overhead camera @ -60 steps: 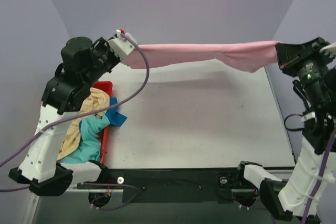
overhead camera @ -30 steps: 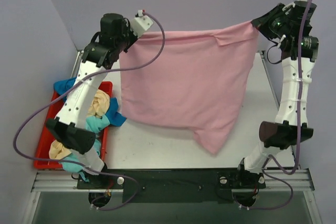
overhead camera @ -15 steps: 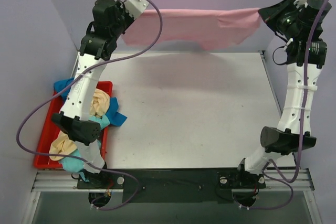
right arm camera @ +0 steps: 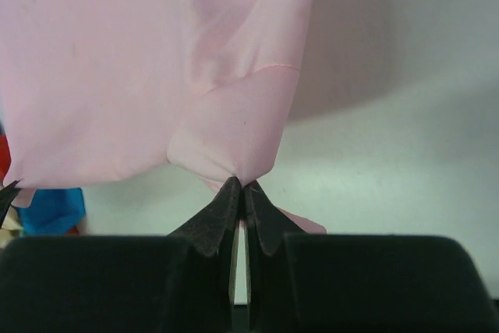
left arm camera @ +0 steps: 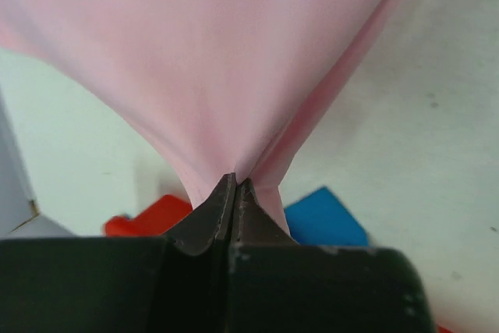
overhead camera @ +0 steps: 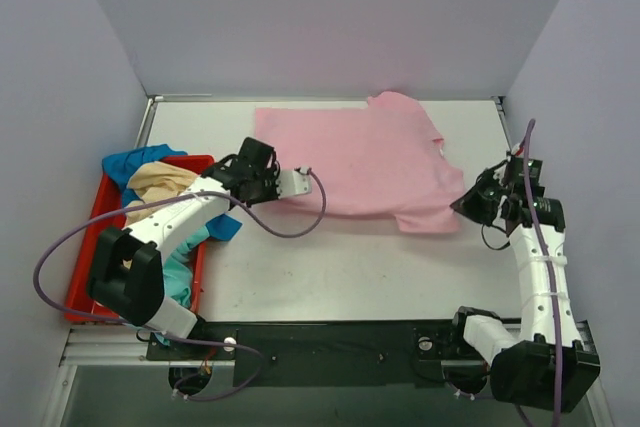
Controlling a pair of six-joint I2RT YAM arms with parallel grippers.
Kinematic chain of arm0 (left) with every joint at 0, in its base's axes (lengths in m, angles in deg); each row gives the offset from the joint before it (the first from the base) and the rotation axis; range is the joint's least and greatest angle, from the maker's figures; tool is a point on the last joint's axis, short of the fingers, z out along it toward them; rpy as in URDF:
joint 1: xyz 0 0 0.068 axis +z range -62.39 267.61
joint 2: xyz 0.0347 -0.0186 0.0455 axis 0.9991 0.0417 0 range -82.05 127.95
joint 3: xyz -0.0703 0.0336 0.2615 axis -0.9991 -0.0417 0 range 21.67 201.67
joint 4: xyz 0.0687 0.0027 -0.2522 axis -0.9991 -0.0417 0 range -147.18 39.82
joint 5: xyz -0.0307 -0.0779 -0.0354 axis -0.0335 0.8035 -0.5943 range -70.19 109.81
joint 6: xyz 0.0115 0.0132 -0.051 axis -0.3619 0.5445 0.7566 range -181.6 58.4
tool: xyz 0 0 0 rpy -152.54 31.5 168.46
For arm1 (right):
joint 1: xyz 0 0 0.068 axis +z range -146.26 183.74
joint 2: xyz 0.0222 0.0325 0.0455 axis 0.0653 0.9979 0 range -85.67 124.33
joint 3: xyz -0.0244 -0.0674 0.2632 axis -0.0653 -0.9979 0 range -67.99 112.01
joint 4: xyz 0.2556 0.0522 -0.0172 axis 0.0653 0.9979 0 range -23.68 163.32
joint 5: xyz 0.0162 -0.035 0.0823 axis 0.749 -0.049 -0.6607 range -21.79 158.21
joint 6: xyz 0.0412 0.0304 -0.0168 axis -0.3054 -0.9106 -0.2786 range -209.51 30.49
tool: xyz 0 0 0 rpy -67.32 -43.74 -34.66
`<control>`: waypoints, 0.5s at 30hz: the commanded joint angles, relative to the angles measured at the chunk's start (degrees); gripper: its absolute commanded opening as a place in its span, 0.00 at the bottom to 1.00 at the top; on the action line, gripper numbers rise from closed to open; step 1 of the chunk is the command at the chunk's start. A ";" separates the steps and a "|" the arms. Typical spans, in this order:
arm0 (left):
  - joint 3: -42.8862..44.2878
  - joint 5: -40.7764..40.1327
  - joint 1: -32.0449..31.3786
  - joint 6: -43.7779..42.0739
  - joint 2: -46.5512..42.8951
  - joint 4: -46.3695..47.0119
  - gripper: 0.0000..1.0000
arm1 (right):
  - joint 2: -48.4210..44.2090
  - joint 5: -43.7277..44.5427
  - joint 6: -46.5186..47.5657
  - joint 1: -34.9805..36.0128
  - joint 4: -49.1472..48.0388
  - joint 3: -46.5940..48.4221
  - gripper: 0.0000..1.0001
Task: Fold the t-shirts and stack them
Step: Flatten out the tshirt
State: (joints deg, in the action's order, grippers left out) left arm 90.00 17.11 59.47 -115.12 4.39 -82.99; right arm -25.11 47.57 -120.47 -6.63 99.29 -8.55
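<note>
The light pink t-shirt [overhead camera: 360, 157] is being laid down over the back half of the table, its near edge still held up in the air. My left gripper [overhead camera: 268, 190] is shut on its near left corner, low over the table; in the left wrist view the pink cloth [left arm camera: 234, 76] fans out from the closed tips [left arm camera: 235, 183]. My right gripper [overhead camera: 462, 204] is shut on its near right corner; in the right wrist view the cloth [right arm camera: 156, 76] bunches at the closed tips [right arm camera: 238, 185]. Cream-yellow [overhead camera: 158, 183], blue [overhead camera: 128, 163] and teal [overhead camera: 180, 257] t-shirts lie heaped in the red tray.
The red plastic tray [overhead camera: 83, 277] stands at the left edge of the table, with a blue cloth end [overhead camera: 226, 229] hanging over its rim onto the table. Purple walls close the back and both sides. The left arm's purple cable [overhead camera: 300, 217] loops over the table.
Both grippers came down and toward me from high at the back. The pink t-shirt, held stretched in the air before, is now being lowered onto the table with its near corners still held above it.
</note>
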 commanded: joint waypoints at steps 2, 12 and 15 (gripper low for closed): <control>-9.44 4.63 -0.60 -2.47 -1.36 -1.02 0.00 | -4.30 -0.01 0.55 -0.35 3.85 -15.46 0.00; -20.86 9.99 -3.85 -2.73 -3.71 -9.98 0.47 | -1.06 1.05 -0.15 -0.35 2.62 -25.69 0.00; -22.72 9.47 -4.55 -3.17 -8.46 -13.57 0.61 | -0.17 0.08 0.02 -0.44 2.71 -25.78 0.00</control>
State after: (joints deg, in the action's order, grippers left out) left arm 68.82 24.11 55.91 -116.95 3.05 -90.64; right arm -26.36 47.81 -120.45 -6.74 101.61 -33.97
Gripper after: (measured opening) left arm 0.573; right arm 0.005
